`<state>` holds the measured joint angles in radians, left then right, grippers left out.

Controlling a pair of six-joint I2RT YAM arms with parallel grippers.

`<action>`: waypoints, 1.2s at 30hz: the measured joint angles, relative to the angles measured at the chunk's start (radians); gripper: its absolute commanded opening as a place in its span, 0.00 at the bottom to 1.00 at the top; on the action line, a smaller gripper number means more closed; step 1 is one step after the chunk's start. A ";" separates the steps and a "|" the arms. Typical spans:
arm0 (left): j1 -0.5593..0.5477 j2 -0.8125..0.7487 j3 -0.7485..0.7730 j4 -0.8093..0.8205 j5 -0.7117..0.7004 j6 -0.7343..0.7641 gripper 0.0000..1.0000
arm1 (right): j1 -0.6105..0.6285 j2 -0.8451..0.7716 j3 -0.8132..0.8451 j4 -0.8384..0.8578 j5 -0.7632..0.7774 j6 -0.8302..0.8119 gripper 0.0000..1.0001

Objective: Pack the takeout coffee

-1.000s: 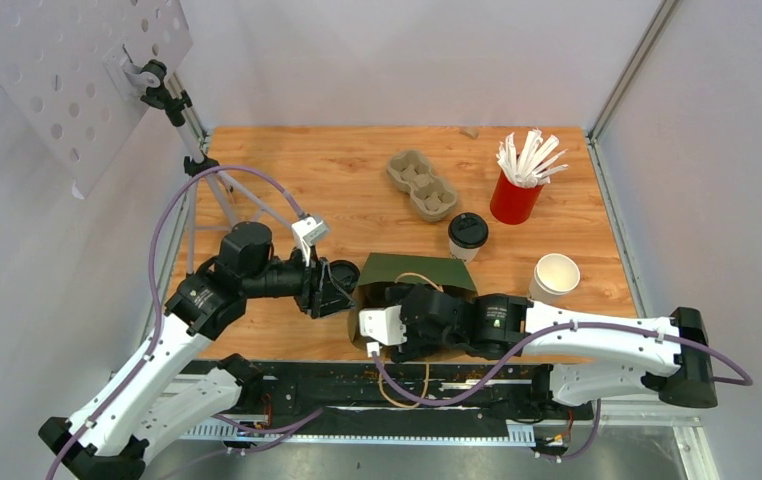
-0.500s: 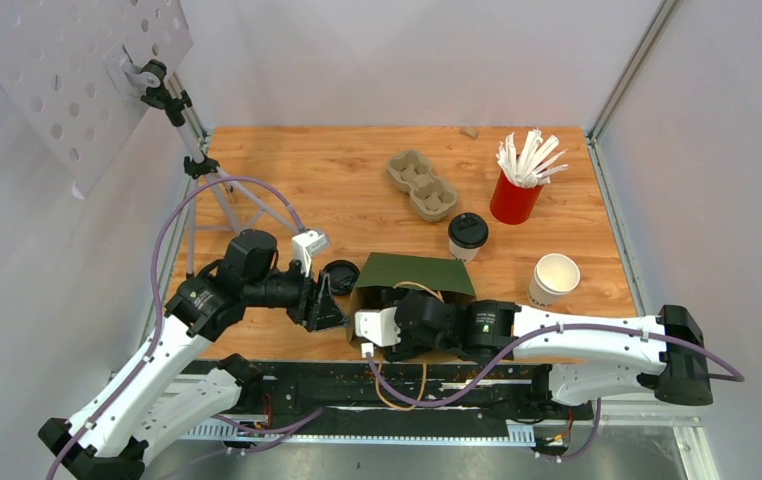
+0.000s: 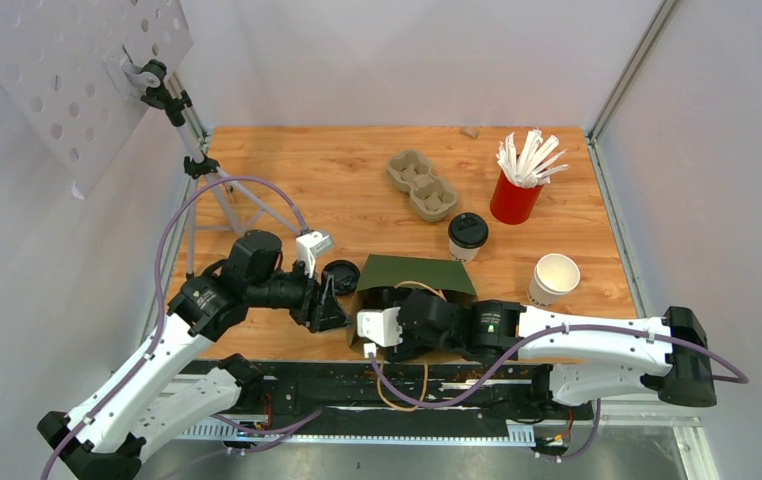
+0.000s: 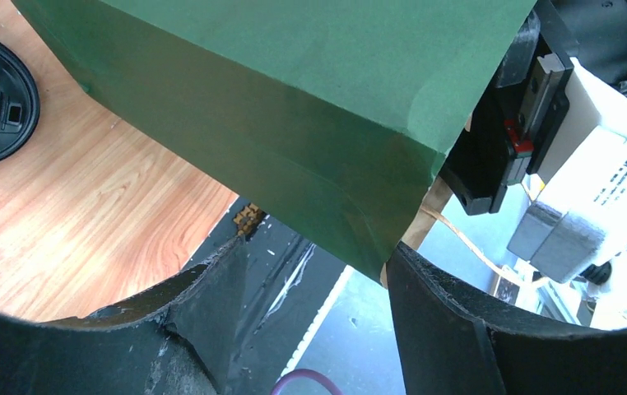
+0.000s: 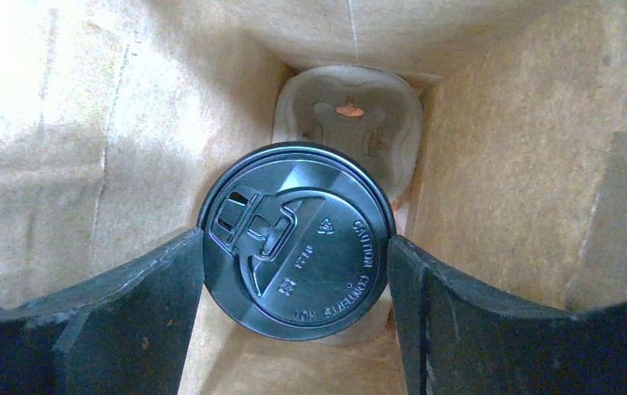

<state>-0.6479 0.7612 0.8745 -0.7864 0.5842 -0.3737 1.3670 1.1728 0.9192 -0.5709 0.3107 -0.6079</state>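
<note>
On the worktop [image 3: 307, 170], the green paper bag [image 3: 417, 272] encloses my right pincer [image 5: 296, 239], while my left pincer [image 4: 318, 257] hangs spread wide around the bag's outer corner, clamping nothing. Beyond my right fingertips a pulp carrier [image 5: 347, 107] lies on the bag floor. Between those fingers sits a takeout coffee cup [image 5: 298, 271], and they press both sides of its black lid [image 5: 327, 247], gripping it. Past the bag stands a second lidded cup [image 3: 467, 233]. Paper walls likely crush and lids pop off, so I would hold lightly just under the rim.

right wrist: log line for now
right gripper: astride lidded coffee cup; cup: in pulp carrier in paper bag; left gripper: open
</note>
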 measured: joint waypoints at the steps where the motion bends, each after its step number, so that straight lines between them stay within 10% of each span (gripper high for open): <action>1: -0.002 0.002 0.000 0.003 -0.004 -0.003 0.69 | 0.000 -0.002 0.000 0.000 -0.004 0.000 0.54; 36: -0.073 0.066 0.064 0.001 -0.120 0.005 0.61 | 0.000 -0.038 -0.045 0.082 -0.031 -0.006 0.53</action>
<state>-0.7208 0.8268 0.9382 -0.7856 0.4644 -0.3691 1.3670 1.1347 0.8738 -0.4885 0.2794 -0.6140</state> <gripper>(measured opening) 0.612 0.764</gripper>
